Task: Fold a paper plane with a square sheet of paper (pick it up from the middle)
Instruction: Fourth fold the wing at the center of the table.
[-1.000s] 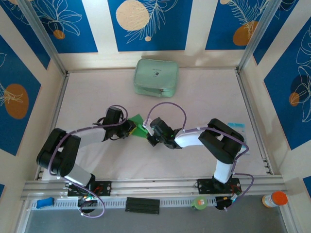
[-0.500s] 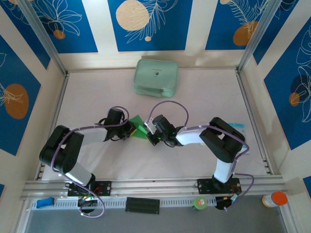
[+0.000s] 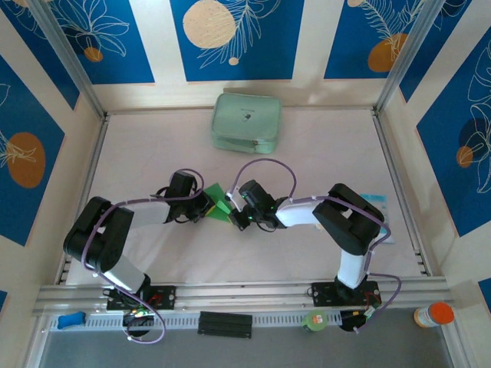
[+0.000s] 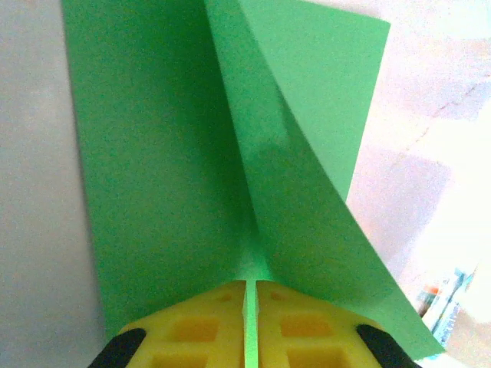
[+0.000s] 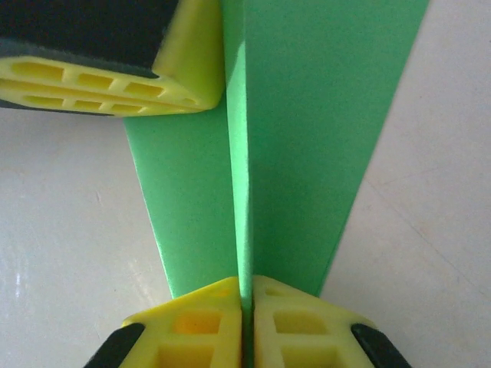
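Top external view: the left gripper (image 3: 205,207) and the right gripper (image 3: 239,217) meet nose to nose at the middle of the table (image 3: 330,161). The square sheet of paper (image 3: 216,195), bright green, sits between them. A pale mint pouch (image 3: 245,123) lies well apart at the far edge.

In the left wrist view, the yellow fingers (image 4: 199,326) are pressed together on a raised crease of the sheet, and one flap stands up on the right. In the right wrist view, that gripper's fingers (image 5: 192,326) are pinched shut on the same ridge from the opposite end.
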`<state>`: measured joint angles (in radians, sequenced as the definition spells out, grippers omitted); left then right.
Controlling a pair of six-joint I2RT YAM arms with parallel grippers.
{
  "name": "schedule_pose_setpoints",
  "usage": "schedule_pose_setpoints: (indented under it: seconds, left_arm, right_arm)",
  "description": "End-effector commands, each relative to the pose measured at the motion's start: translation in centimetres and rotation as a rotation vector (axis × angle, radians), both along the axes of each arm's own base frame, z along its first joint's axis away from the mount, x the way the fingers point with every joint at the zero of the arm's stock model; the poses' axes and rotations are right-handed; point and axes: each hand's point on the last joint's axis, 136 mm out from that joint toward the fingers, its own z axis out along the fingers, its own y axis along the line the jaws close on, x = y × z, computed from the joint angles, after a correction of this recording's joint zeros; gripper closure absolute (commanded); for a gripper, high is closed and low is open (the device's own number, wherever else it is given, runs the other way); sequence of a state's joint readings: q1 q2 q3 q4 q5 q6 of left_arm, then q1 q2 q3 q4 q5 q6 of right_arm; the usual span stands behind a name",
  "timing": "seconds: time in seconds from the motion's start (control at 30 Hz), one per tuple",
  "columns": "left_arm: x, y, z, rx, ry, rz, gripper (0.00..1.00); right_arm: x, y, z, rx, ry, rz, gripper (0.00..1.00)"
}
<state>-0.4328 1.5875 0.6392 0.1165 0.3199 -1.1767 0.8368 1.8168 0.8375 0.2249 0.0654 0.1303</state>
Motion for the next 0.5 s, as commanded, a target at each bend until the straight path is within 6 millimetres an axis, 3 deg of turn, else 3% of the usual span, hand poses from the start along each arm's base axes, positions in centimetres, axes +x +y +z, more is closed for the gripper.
schedule_pose_setpoints:
  seconds: [0.0, 0.3, 0.47]
  left_arm:
    - [-0.9, 0.4, -1.4, 0.043, 0.031, -0.012, 0.88]
    - [-1.3, 0.8, -2.1, 0.066, 0.054, -0.010, 0.88]
    - [-1.4, 0.9, -2.3, 0.074, 0.062, -0.011, 0.88]
  right_arm:
    - [-0.4, 0.0, -0.7, -0.009, 0.060, -0.001, 0.88]
    - [-1.3, 0.1, 1.9, 0.045, 0.080, 0.015, 0.80]
    - [-1.5, 0.0, 2.3, 0.051, 0.082, 0.010, 0.78]
